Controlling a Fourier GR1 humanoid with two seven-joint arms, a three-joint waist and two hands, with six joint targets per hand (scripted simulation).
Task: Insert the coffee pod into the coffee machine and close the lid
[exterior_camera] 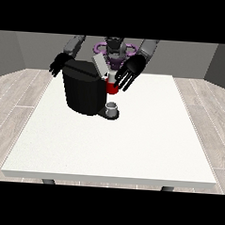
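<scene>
A small humanoid robot (113, 51) with a dark grey head and torso ringed by purple loops. Two grey, segmented metal-look arms (149, 48) end in glossy black hands: one at the view's right (130, 72), one at the view's left (58, 64).

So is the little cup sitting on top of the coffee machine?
No, the cup stands low on the machine's base at the front of the black coffee machine, not on top.

coffee machine (82, 91) on table (131, 144), cup (112, 107) beside
</scene>
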